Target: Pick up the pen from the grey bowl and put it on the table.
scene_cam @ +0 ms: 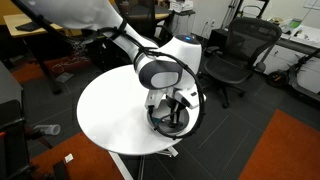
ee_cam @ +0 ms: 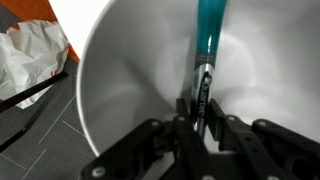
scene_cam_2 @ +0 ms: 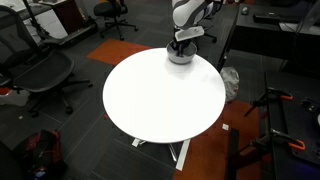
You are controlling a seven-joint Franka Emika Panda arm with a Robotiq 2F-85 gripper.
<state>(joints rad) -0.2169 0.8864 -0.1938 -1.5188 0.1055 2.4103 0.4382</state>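
Note:
In the wrist view the teal-blue pen (ee_cam: 209, 45) with a dark lower end stands inside the shiny grey bowl (ee_cam: 120, 90). My gripper (ee_cam: 200, 125) is down in the bowl with both fingers closing around the pen's dark end. In both exterior views the gripper (scene_cam: 171, 113) (scene_cam_2: 181, 45) hangs inside the bowl (scene_cam: 189, 122) (scene_cam_2: 181, 57) at the edge of the round white table (scene_cam: 115, 115) (scene_cam_2: 165, 100). The pen is too small to make out there.
Black office chairs (scene_cam: 235, 55) (scene_cam_2: 35, 70) stand around the table. A crumpled white bag (ee_cam: 30, 60) lies on the grey floor beside the table. Wooden desks (scene_cam: 40, 25) stand behind. An orange carpet patch (scene_cam: 290, 150) lies near.

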